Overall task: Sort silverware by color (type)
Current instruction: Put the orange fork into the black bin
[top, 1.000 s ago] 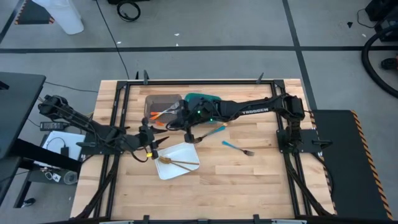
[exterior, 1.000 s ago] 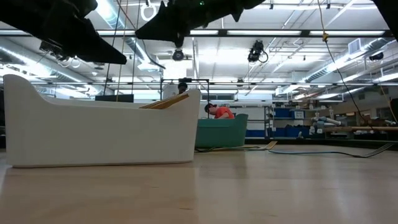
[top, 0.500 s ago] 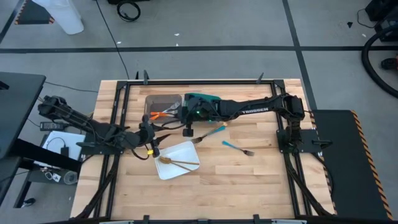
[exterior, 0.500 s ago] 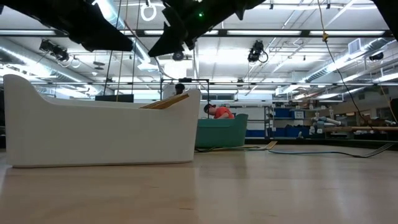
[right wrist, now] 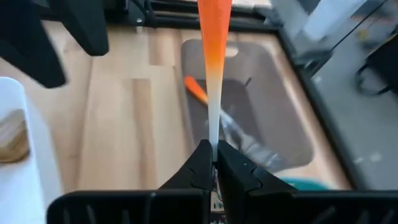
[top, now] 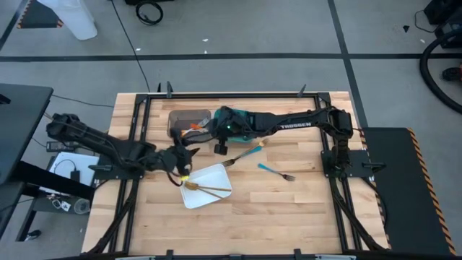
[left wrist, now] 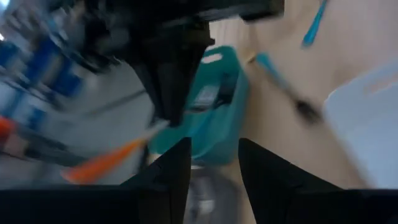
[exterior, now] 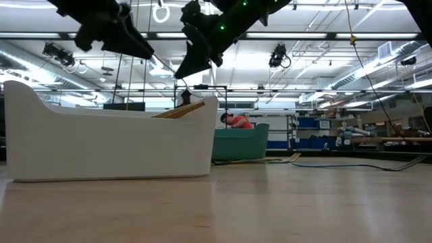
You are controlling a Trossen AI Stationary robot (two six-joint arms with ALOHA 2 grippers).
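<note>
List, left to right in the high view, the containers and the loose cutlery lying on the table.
Grey bin → white tray → teal fork by the right arm → lone teal fork.

High view overhead, straight down; low view table-level, level across; both share white square tray (top: 209,186) (exterior: 108,138).

Grey concrete floor (top: 238,29) with dark seams; exposed ceiling (exterior: 324,61), strip lights; blue shelving (exterior: 317,133)
</note>
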